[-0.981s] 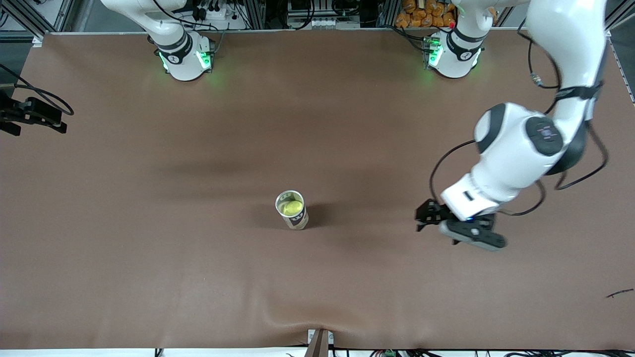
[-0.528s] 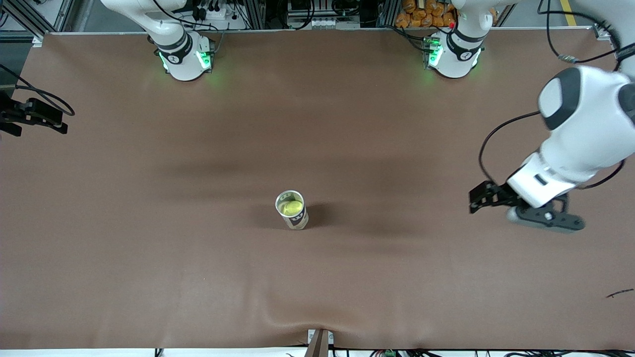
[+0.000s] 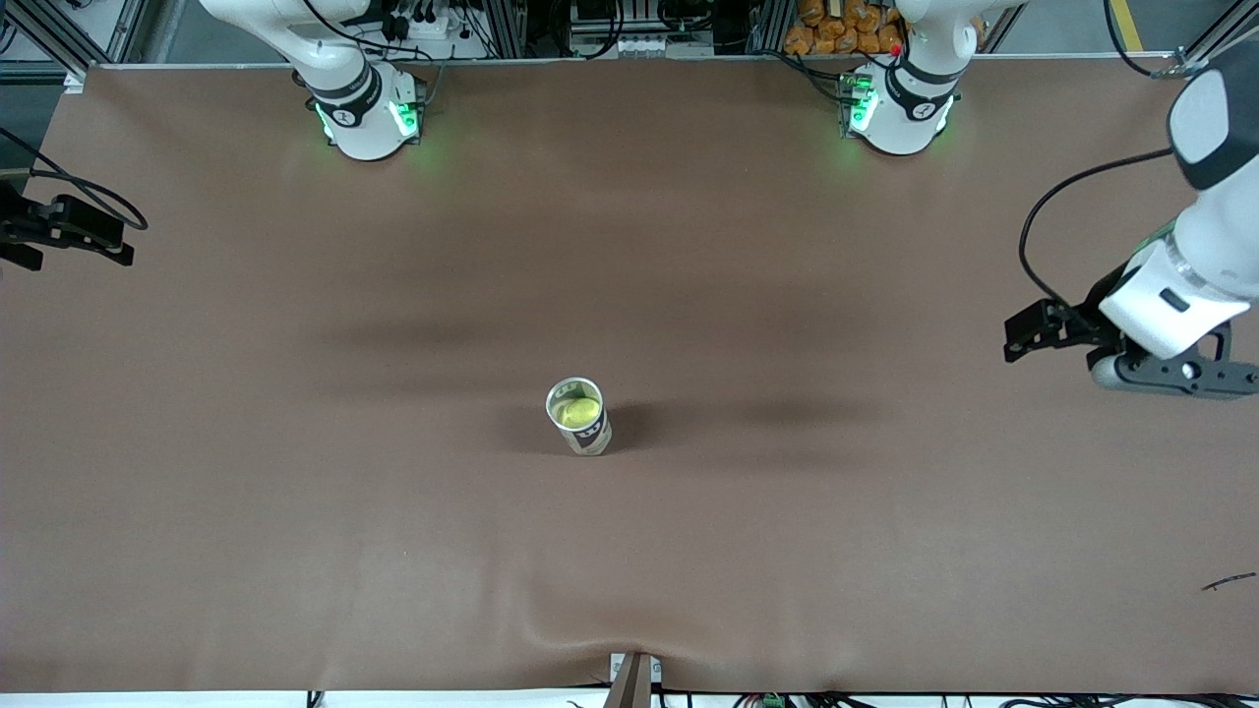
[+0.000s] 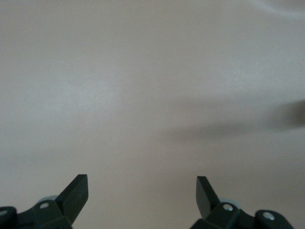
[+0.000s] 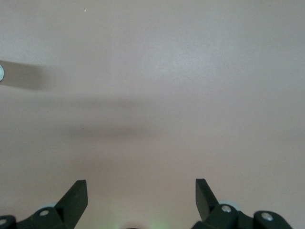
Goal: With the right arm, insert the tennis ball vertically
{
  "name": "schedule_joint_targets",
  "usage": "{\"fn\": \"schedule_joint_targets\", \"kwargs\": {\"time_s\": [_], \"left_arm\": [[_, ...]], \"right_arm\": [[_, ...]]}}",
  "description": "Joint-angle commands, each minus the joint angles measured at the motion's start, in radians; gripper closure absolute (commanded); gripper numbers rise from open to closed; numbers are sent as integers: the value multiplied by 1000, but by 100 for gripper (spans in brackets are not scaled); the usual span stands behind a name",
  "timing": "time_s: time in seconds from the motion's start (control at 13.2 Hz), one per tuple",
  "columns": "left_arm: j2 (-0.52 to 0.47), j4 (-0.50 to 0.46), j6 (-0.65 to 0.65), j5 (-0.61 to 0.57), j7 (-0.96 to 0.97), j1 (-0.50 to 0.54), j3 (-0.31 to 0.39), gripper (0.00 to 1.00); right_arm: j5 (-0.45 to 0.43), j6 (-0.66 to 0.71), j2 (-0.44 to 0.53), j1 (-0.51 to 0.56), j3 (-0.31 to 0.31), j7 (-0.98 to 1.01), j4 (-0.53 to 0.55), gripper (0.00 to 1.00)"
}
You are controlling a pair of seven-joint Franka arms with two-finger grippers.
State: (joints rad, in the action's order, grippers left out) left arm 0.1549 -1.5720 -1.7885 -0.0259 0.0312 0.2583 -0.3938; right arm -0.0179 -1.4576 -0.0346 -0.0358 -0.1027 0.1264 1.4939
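Even overhead light fell softly on the brown table [image 3: 295, 511], the cup [image 3: 579, 417] cast a short shadow toward the left arm's end, and both wrist views looked pale and washed.

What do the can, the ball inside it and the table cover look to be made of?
The can looks like thin plastic or card with a printed dark label and a pale rim; which of the two cannot be told. The tennis ball in it looks like yellow-green felt, matte. The table cover seems a soft brown sheet, matte, since it ripples at the edge nearest the front camera.
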Motion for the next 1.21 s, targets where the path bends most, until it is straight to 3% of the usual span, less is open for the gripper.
{"fn": "schedule_joint_targets", "kwargs": {"time_s": [0.0, 0.15, 0.38, 0.68, 0.91, 1.13], "left_arm": [[-61, -17, 41, 12, 7, 9, 7, 0], [-77, 6, 110, 20, 9, -46, 73, 0], [-127, 4, 167, 21, 99, -209, 255, 0], [-159, -13, 187, 21, 116, -218, 263, 0], [-208, -77, 163, 23, 118, -217, 260, 0], [-213, -66, 167, 21, 105, -217, 270, 0]], "right_arm": [[-8, -1, 2, -1, 0, 6, 0, 0], [-8, -3, 2, -3, 0, 6, 2, 0], [-5, -12, 2, 0, 0, -1, -1, 0], [25, -13, 5, 2, 0, -134, -15, 0], [58, -10, 5, 11, -5, -134, -23, 0], [58, -12, 5, 11, -5, -134, -23, 0]]}}
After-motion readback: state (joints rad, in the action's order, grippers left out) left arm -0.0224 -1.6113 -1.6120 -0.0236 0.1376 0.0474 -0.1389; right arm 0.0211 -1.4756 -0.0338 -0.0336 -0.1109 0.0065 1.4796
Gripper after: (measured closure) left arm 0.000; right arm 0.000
